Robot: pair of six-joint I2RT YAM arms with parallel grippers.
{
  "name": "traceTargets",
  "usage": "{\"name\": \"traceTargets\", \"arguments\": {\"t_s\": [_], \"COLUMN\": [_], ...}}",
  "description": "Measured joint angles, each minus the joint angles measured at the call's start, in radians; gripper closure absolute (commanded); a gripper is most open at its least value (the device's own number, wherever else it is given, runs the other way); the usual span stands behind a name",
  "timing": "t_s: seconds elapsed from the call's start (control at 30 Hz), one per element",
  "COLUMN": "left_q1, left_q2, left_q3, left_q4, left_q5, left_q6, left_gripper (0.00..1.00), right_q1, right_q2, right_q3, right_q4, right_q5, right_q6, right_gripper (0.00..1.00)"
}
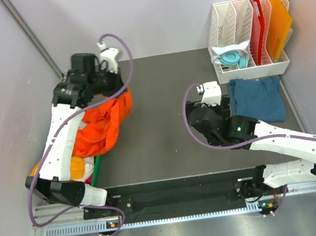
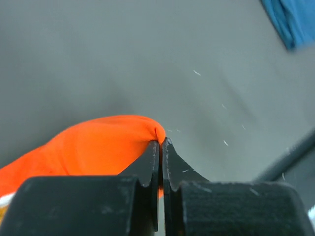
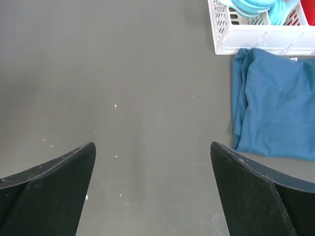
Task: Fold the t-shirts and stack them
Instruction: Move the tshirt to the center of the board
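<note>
Grey table (image 1: 165,128), left claw (image 2: 161,142) pinching orange t-shirt (image 2: 93,147)

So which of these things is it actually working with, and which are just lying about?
For the job: orange t-shirt, pinched in the shut left claw; blue t-shirt, lying flat; yellow cloth under the left arm; open right claw, empty.
Lying about: white rack; red board and orange board standing in it; pale blue round thing in it.

Even soft light, blurred close foreground
</note>
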Motion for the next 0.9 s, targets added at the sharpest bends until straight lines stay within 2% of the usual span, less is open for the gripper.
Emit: {"name": "traceTargets", "arguments": {"t_s": [0.13, 0.37, 0.47, 0.57, 0.6, 0.67, 0.7, 0.73, 0.9], "left_q1": [-0.141, -0.226, -0.331, -0.408, -0.417, -0.423, -0.423, -0.423, -0.406], "left_q2": [0.052, 0.072, 0.057, 0.053, 0.056, 0.076, 0.09, 0.104, 0.138], "left_q3": [0.078, 0.406, 0.449, 0.409, 0.383, 0.311, 0.265, 0.229, 0.014], "left_q4": [-0.046, -0.005, 0.045, 0.063, 0.069, 0.076, 0.084, 0.087, 0.127], "left_q5": [-0.035, -0.106, -0.113, -0.103, -0.1, -0.1, -0.103, -0.111, -0.213], "left_q6": [0.054, 0.088, 0.112, 0.129, 0.133, 0.139, 0.143, 0.151, 0.14], "left_gripper": [1.0, 1.0, 1.0, 1.0, 0.85, 0.48, 0.27, 0.01, 0.01], "right_q1": [-0.004, -0.004, -0.004, -0.004, -0.004, -0.004, -0.004, -0.004, -0.004], "right_q2": [-0.032, -0.033, -0.033, -0.033, -0.033, -0.032, -0.03, -0.03, -0.022], "right_q3": [-0.001, -0.002, -0.002, -0.001, 0.0, 0.002, 0.005, 0.007, 0.019], "right_q4": [-0.04, -0.122, -0.14, -0.156, -0.161, -0.173, -0.182, -0.187, -0.211], "right_q5": [0.002, 0.006, 0.015, 0.022, 0.023, 0.025, 0.026, 0.027, 0.029], "right_q6": [0.066, 0.142, 0.154, 0.164, 0.17, 0.181, 0.188, 0.192, 0.206], "right_gripper": [0.0, 0.0, 0.0, 0.0, 0.0, 0.0, 0.0, 0.0, 0.0]}}
